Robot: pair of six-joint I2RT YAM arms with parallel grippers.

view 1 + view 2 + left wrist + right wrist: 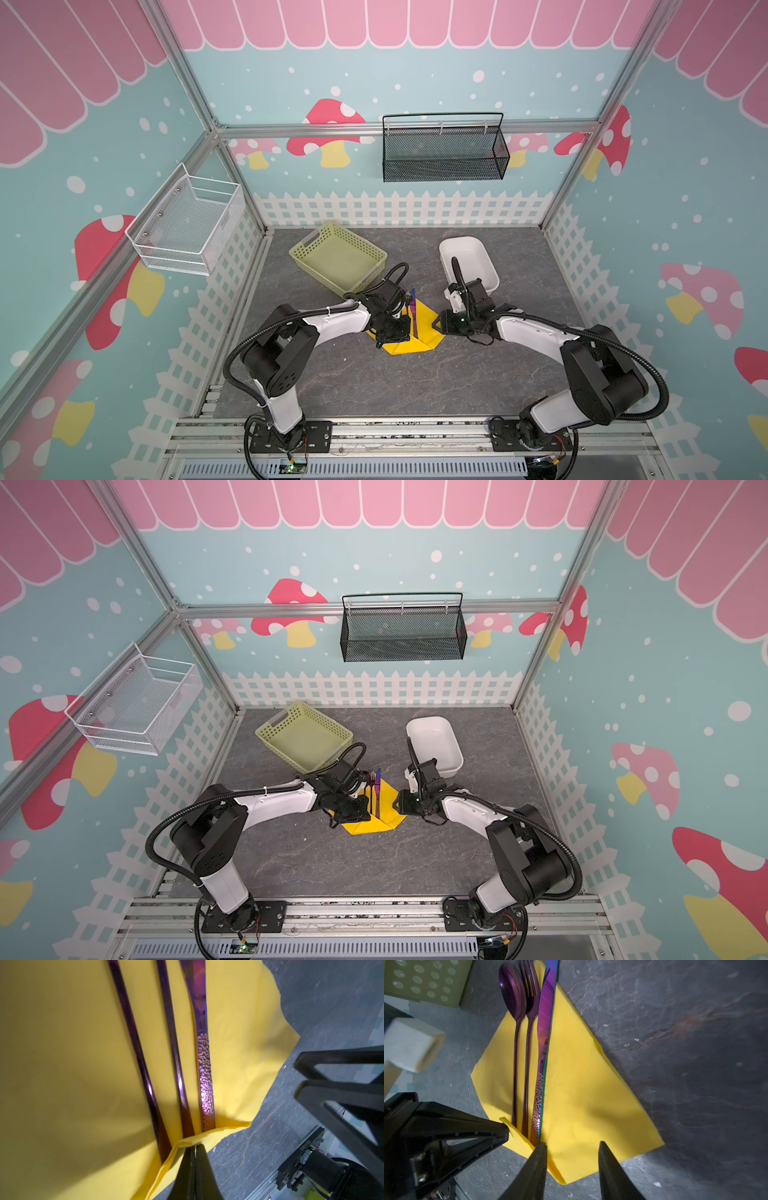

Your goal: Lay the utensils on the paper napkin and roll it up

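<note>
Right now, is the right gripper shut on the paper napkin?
No, the right gripper has its jaws standing apart over the paper napkin, and only the left gripper pinches its folded edge.

Robot lab test cell: boxed by silver aluminium-profile frame [266, 129], papered with printed mushroom-and-fence wall panels [685, 187], white-and-black robot arms [336, 322] bolted to slotted metal base rail [415, 434].

Three utensils [527, 1064], seemingly one napkin [581, 1095]
</note>
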